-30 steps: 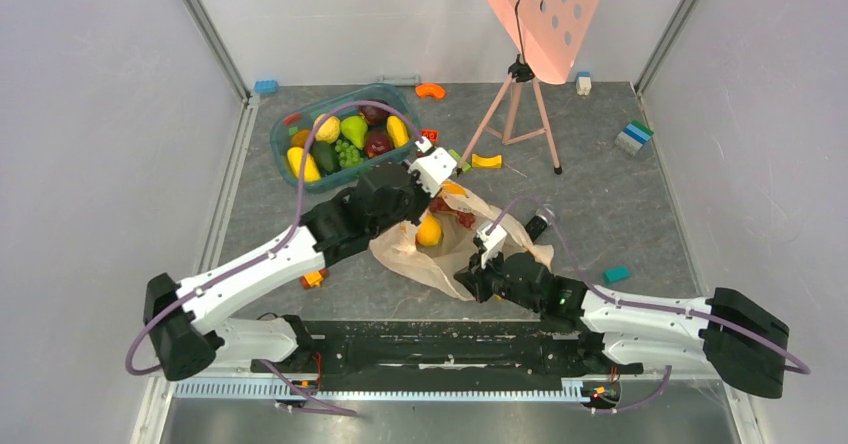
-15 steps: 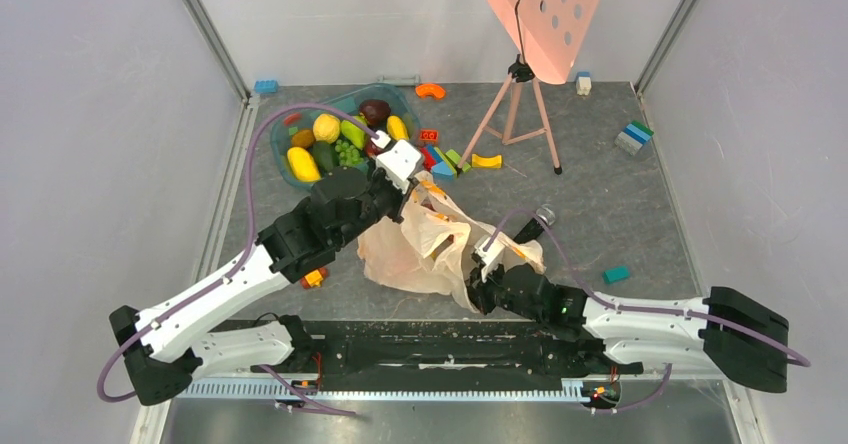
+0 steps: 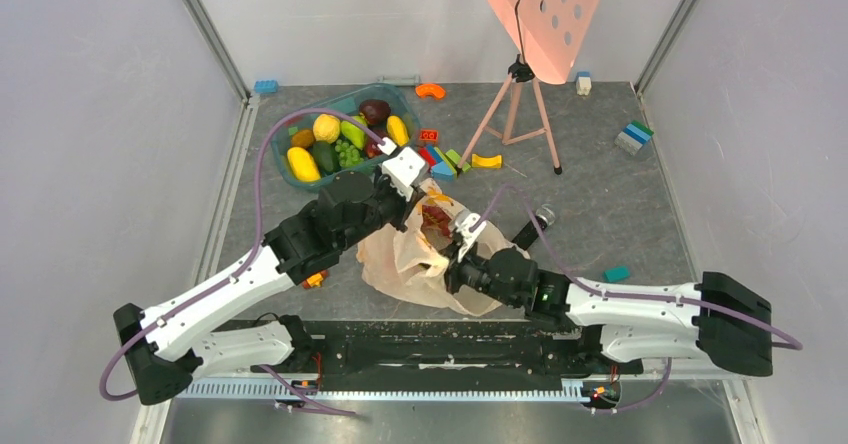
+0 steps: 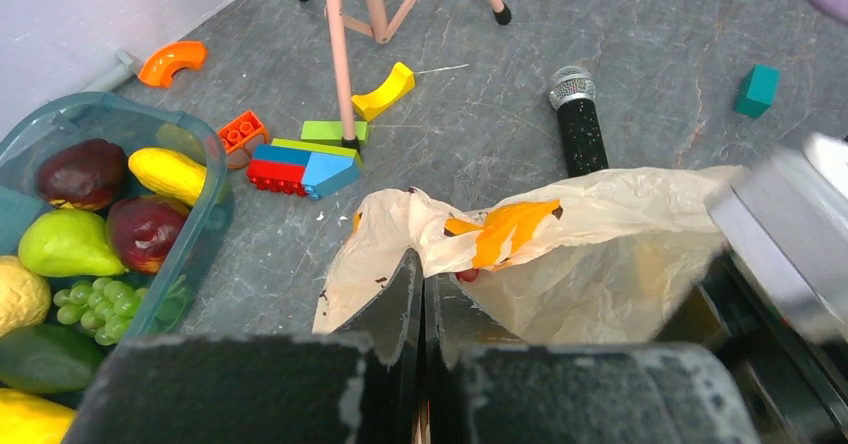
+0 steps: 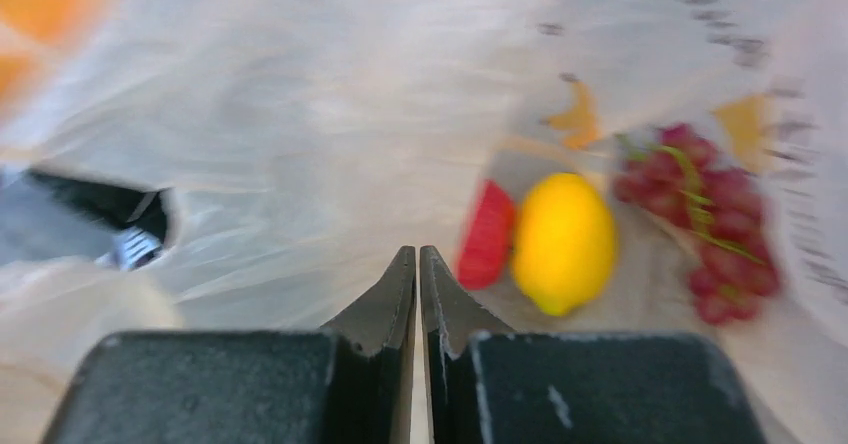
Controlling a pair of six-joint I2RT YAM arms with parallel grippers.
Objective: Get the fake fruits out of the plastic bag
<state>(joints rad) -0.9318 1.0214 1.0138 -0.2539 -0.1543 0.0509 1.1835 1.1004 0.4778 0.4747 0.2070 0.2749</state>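
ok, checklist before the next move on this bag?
1. Left pincer shut on the thin cream plastic bag edge: ok.
2. Right pincer gripping film: cannot tell; jaws shut.
3. Bag emptied: not ok; yellow plastic lemon and reddish-purple grape bunch lie inside.
4. Teal plastic tub apart from bag: ok.

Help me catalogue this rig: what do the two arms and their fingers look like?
Both the left arm and right arm pair white links with bulky black joint housings, a lilac cable looping alongside each. The fingers are black, tapered wedges with scuffed grey bases.
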